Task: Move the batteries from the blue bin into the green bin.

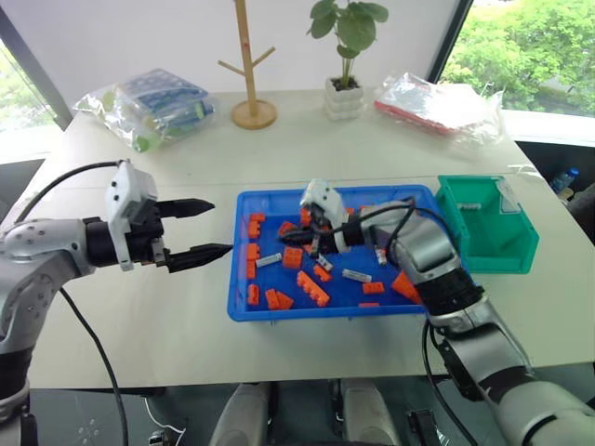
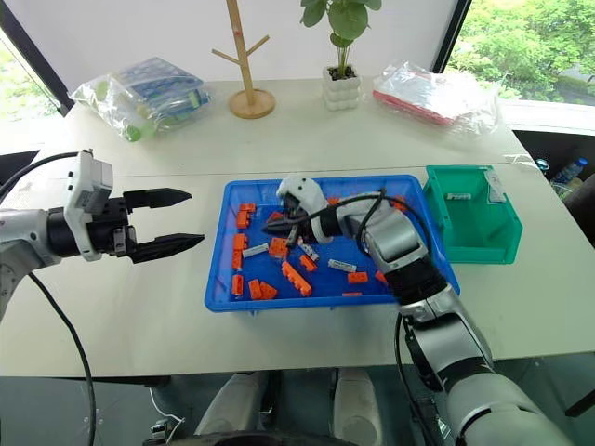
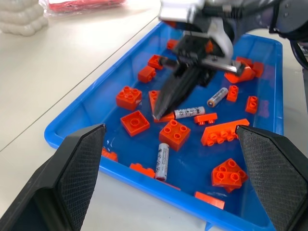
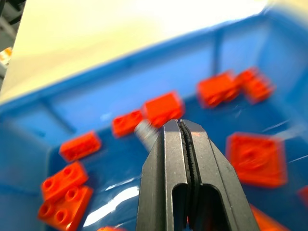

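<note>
Batteries [image 3: 162, 161] lie inside the blue bin [image 1: 244, 309]; above it my right gripper [image 3: 156, 114] is clenched empty, my left gripper [image 1: 219, 229] spread beside it.

Battery [image 4: 146, 133] — blurred, half hidden behind closed right claw [image 4: 181, 126].

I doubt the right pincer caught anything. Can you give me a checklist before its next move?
1. Right pincer holds a battery: not ok. It is shut flat with nothing between.
2. Batteries remaining in the blue bin: ok. At least three lie among the orange bricks.
3. Green bin has room: ok.
4. Left pincer out of the way: ok. It is open, beside the blue bin.
</note>
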`<state>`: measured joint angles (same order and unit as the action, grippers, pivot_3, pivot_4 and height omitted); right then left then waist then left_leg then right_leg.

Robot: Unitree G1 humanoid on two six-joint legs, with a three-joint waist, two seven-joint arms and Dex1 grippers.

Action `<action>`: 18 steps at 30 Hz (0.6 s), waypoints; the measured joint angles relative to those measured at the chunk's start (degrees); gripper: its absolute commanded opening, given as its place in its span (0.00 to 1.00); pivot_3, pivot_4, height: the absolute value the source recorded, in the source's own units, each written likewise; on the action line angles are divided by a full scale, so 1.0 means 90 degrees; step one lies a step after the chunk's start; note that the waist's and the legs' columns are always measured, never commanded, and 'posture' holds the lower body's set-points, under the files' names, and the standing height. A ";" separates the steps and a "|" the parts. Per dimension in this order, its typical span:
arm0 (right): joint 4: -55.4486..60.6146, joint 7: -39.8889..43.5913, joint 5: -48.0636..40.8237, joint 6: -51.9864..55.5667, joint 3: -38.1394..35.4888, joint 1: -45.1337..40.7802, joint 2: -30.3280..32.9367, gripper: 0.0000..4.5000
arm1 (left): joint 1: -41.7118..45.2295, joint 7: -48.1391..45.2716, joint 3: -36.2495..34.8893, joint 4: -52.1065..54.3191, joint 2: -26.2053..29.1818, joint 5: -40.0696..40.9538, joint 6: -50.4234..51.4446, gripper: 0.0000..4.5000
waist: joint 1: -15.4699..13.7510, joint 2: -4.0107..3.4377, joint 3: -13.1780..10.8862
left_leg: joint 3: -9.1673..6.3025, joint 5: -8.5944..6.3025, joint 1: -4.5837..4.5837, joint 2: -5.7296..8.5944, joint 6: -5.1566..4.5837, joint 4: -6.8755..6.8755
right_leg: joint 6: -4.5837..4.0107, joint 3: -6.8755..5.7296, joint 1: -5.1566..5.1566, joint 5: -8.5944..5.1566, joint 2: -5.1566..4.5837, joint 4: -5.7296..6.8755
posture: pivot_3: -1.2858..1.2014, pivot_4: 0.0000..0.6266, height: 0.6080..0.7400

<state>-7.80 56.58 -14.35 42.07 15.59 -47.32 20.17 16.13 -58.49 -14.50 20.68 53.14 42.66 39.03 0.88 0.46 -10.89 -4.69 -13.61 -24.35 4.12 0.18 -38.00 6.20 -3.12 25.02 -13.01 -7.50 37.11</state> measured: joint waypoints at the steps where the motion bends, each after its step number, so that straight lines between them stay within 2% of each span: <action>1: -0.0068 0.0016 0.0034 -0.0119 0.0001 -0.0021 0.0039 0.01 | 0.0009 -0.0004 0.0013 -0.0013 -0.0001 -0.0014 -0.0014 1.00 | 0.0001 0.0000 0.0000 | 0.0000 0.0000 0.0000 0.0000 0.0000 0.0000 | 0.0000 0.0000 0.0000 0.0000 0.0000 0.0000 | 0.52 0.24 0.64; 6: -0.0410 0.0110 0.0322 -0.0592 0.0241 -0.0047 0.0073 0.01 | 0.0017 -0.0063 0.0051 -0.0093 -0.0002 -0.0098 -0.0098 1.00 | 0.0007 0.0000 0.0000 | 0.0001 0.0000 -0.0001 0.0000 0.0000 0.0000 | 0.0000 0.0000 0.0000 0.0000 0.0000 0.0000 | 0.52 0.24 0.64; 9: -0.0586 0.0247 0.0592 -0.0943 0.0588 -0.0162 0.0013 0.20 | 0.0055 -0.0102 0.0105 -0.0117 -0.0002 -0.0142 -0.0134 1.00 | 0.0033 0.0000 0.0000 | 0.0001 0.0000 -0.0001 -0.0001 0.0000 0.0000 | 0.0000 0.0001 0.0004 0.0000 0.0001 0.0002 | 0.52 0.24 0.64; 13: -0.0799 0.0454 0.0986 -0.1467 0.1052 -0.0397 -0.0006 0.64 | 0.0066 -0.0119 0.0108 -0.0148 -0.0002 -0.0165 -0.0134 1.00 | 0.0028 0.0000 0.0000 | 0.0001 0.0001 -0.0003 -0.0001 0.0001 0.0001 | 0.0000 0.0001 0.0006 0.0000 0.0001 0.0002 | 0.52 0.24 0.64; 18: -0.0855 0.0870 0.1348 -0.1980 0.1490 -0.0544 -0.0007 0.64 | 0.0066 -0.0111 0.0108 -0.0161 -0.0009 -0.0177 -0.0134 1.00 | 0.0016 0.0000 0.0000 | 0.0000 0.0001 -0.0003 -0.0001 0.0001 0.0001 | 0.0000 0.0001 0.0006 0.0000 0.0002 0.0002 | 0.52 0.24 0.64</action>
<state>-15.49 64.41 -2.22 24.25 29.00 -52.22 20.11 16.72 -59.49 -13.53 19.22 53.06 41.06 37.82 1.02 0.45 -10.89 -4.69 -13.60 -24.38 4.11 0.19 -37.99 6.20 -3.11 25.07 -13.01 -7.49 37.13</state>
